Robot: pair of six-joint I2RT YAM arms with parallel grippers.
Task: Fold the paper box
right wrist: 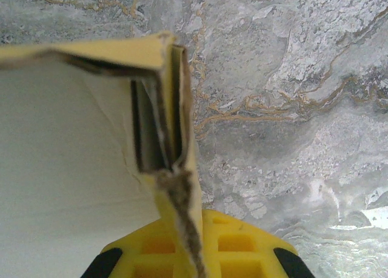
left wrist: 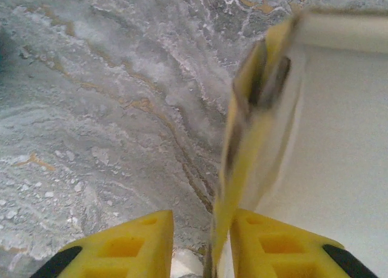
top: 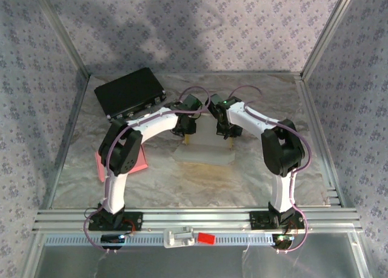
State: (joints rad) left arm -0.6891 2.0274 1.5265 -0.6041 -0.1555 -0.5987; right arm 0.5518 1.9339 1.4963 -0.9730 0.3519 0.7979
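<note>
The paper box lies flat and pale in the middle of the table, with an upright side wall at each end. My left gripper is at its left end and my right gripper at its right end. In the left wrist view the left gripper is open. The yellowish left wall stands between the fingers against the right one, with a gap to the left finger. The right gripper is shut on the edge of the folded right wall, beside the white panel.
A black case sits at the back left of the table. A pink sheet lies at the left under the left arm. Metal frame rails run along the near edge, and patterned walls enclose the sides.
</note>
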